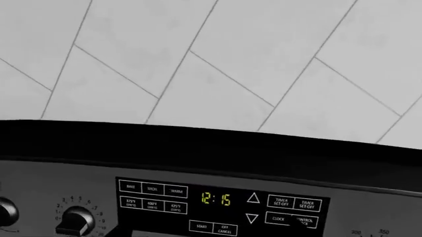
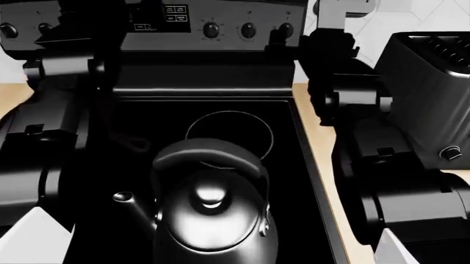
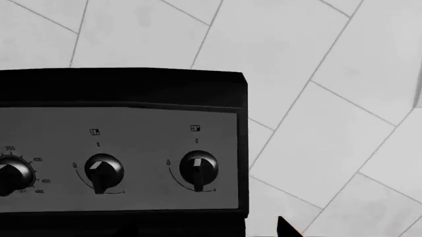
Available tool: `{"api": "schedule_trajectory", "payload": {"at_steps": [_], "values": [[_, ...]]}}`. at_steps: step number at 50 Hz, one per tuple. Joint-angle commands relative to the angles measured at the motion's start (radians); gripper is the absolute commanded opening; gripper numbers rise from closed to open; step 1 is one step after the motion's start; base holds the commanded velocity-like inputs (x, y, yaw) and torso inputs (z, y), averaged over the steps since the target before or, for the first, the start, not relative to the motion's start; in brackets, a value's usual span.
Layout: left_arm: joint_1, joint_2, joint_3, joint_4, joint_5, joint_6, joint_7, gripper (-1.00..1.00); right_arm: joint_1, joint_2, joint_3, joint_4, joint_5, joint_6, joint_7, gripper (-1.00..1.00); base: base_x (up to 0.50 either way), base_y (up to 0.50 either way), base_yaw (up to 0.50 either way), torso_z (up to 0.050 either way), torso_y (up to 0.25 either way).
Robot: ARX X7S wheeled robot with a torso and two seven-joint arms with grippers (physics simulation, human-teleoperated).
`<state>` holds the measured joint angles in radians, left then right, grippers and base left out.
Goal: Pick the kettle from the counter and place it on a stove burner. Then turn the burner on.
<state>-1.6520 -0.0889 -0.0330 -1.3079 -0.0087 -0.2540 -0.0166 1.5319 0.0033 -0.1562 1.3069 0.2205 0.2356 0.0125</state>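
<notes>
Kettle [image 2: 211, 212] standing upright on the glossy black cooktop [image 2: 294, 181], near the front edge, spout [image 2: 132, 201] pointing toward the left arm's side, arched handle [image 2: 209, 157] over the knobbed lid. Base cut off by the lower frame edge in the head view. Thin white burner ring [image 2: 229, 132] just behind, its front arc hidden behind the handle; hard to tell whether the kettle base overlaps it. Light beige surface [image 2: 312, 137] visible only as a narrow strip beside the cooktop, with a ribbed black toaster [image 2: 433, 82] on the right, partly covered by the right arm [image 2: 382, 165]. Left arm [image 2: 52, 126] raised at the other side, blending into the dark stove.

Neither pincer clearly visible in any view; impossible to tell whether fingers apart or together. Left wrist view facing the control panel [image 1: 218, 205] with clock display [image 1: 216, 199] reading 12:15, plus a knob [image 1: 76, 220] cut off at the edge. Right wrist view showing three knobs [image 3: 104, 170] [image 3: 197, 168] against white tiled wall [image 3: 316, 98].
</notes>
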Motion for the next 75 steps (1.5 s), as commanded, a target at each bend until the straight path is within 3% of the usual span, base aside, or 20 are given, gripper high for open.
{"api": "schedule_trajectory", "payload": {"at_steps": [1,11,29,35,42,52,75], "values": [[-0.005,-0.008,-0.022,-0.001,0.001,0.002,-0.003,1.00,-0.007,-0.003,-0.039,0.002,0.037,-0.007,-0.004,1.00,0.50,0.00,0.00,0.000,0.000],[-0.002,-0.006,-0.024,-0.001,0.006,0.005,0.009,1.00,-0.007,-0.003,-0.001,0.002,0.012,-0.005,-0.010,1.00,0.50,0.00,0.00,0.000,0.000],[-0.049,-0.004,-0.047,-0.001,-0.002,0.037,0.028,1.00,0.102,-0.002,0.082,0.002,-0.157,0.033,-0.045,1.00,0.00,0.00,0.00,0.000,0.000],[-0.100,0.014,-0.065,-0.001,0.002,0.071,0.002,1.00,0.130,-0.003,0.041,0.002,-0.111,0.040,-0.040,1.00,0.00,0.00,0.00,0.000,0.000],[-0.094,0.041,-0.059,-0.001,0.007,-0.025,-0.077,1.00,0.132,-0.003,-0.019,0.002,-0.042,0.067,-0.039,1.00,0.00,0.00,0.00,0.000,0.000],[-0.100,0.054,-0.047,-0.001,0.008,-0.074,-0.083,1.00,0.127,-0.003,-0.033,0.002,-0.009,0.073,-0.041,1.00,0.00,0.00,0.00,0.000,0.000],[-0.120,0.036,-0.047,-0.001,0.009,-0.079,-0.076,1.00,0.133,-0.003,-0.068,0.002,0.033,0.037,-0.039,1.00,0.00,0.00,0.00,0.000,-0.248]]}}
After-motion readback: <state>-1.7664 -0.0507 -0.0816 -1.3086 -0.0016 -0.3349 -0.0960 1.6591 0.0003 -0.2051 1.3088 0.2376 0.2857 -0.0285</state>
